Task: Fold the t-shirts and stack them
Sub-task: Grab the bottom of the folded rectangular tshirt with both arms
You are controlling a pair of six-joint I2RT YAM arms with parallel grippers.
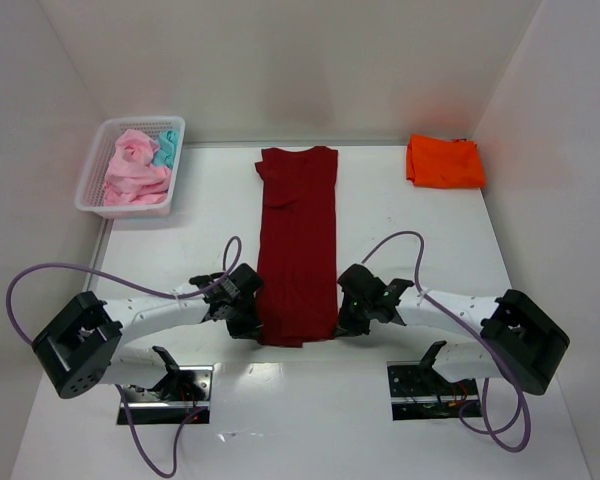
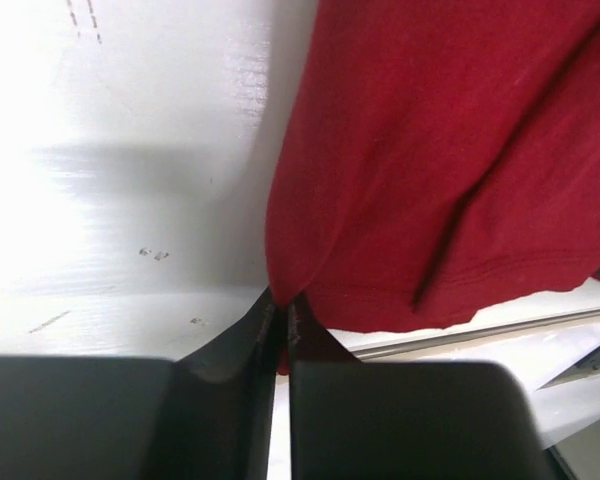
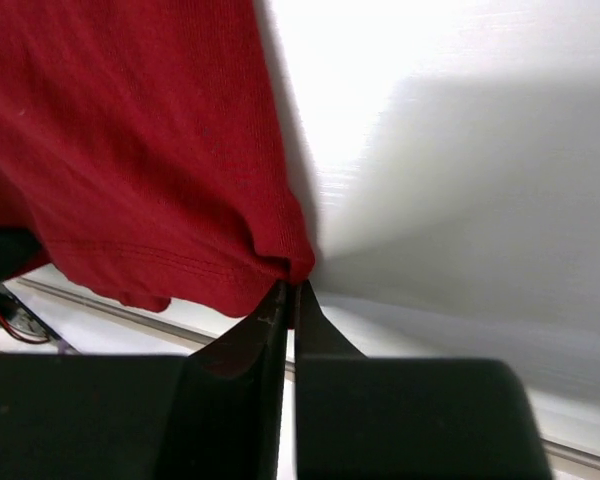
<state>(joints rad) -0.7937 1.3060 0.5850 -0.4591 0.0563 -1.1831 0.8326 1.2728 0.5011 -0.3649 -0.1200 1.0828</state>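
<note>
Dark red cloth is lying in a long, narrow strip down the middle of the white table (image 1: 410, 240). This is the dark red t-shirt (image 1: 298, 240), folded lengthwise. Its collar end is pointing towards the far edge and its hem is lying towards the near edge, between the two arms.

The left gripper (image 1: 252, 322) is reaching in at the near left corner of the hem. In the left wrist view this gripper (image 2: 283, 305) is clamping a pinch of the red cloth, its two black fingers (image 2: 230, 350) pressing together with only a thin slit between them. A sliver of red is showing in that slit.

The right gripper (image 1: 346, 322) is reaching in at the near right corner of the hem. In the right wrist view it (image 3: 290, 292) is gripping the stitched corner of the cloth in the same way, its fingers (image 3: 325, 340) pressing together at their tips. On both sides the cloth is lying on the tabletop and casting a soft shadow on it.

An orange t-shirt (image 1: 444, 162) is lying folded in the far right corner of the table, well apart from the red one. A white mesh basket (image 1: 92, 203) is sitting in the far left corner. Crumpled pink t-shirts (image 1: 132, 172) are filling it, and a teal t-shirt (image 1: 166, 148) is peeking out beside them at the far side of the basket.
</note>
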